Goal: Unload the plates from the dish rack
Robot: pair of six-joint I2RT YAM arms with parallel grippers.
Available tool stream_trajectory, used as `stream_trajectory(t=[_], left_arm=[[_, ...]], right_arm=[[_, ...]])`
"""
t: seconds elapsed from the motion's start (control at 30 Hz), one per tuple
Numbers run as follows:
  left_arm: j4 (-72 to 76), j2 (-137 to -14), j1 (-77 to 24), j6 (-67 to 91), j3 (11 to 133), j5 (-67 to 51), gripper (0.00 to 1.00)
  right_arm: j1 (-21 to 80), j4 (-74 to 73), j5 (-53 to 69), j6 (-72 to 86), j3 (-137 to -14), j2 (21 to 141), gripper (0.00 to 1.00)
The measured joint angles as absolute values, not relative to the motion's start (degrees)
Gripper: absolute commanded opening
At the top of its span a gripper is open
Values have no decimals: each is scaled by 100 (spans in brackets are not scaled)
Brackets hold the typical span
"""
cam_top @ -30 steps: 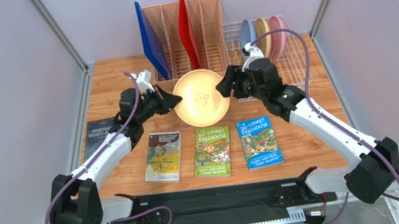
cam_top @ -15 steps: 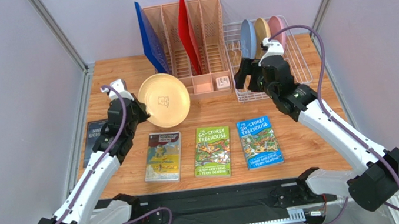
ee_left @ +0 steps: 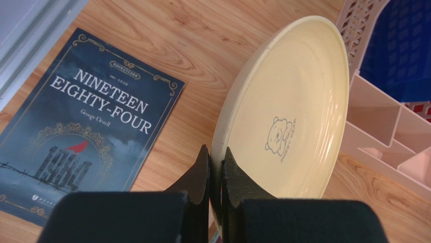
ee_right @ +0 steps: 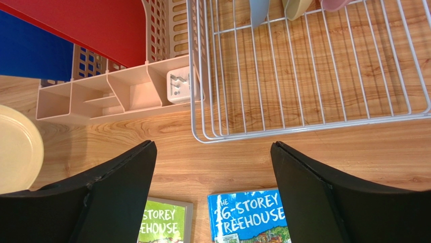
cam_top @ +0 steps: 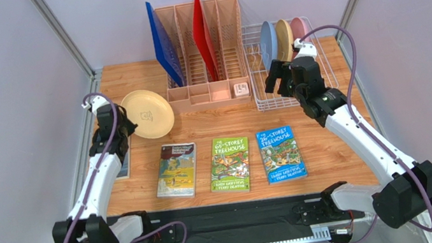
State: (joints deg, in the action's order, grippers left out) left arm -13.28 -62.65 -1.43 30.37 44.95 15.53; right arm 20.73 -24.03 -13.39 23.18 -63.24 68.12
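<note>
**A:** What is the left gripper doing?

**B:** Its fingers are clamped on the near rim of a cream round plate with a small bear print. The plate is tilted and sits over the left part of the wooden surface. I cannot tell whether its far edge touches the wood.

**A:** What is around it?

**B:** A dark blue "Nineteen Eighty-Four" paperback lies flat just to its left. The salmon-pink slotted plastic organiser is just to its right, with an upright blue board and an upright red board standing in it.

**A:** And the right gripper?

**B:** Its jaws are spread wide apart and hold nothing. It hovers at the near left corner of the white wire dish rack.

**A:** What is in the rack?

**B:** Three plates stand on edge at the far end: a grey-blue plate, a tan plate and a pink plate. A small white cube sits in the organiser's front tray, just beside the rack.
</note>
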Motion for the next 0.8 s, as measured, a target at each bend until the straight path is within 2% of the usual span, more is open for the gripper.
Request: stream_trajectory(t=[0.33,0.5,0.8], left_arm=[[-607,-8329,683,3437,5098,642,0],[-252,-9314,873,3551,5780,305,0],[167,-10390,1020,3575,6803,161,0]], right_arm=[[1931,-2401,-1232,2268,-6333,7277,90],[1822,-2377,-1094,2259,-6447,7710,90],[1551,-2265,-882,2239,-6742,8495,90]])
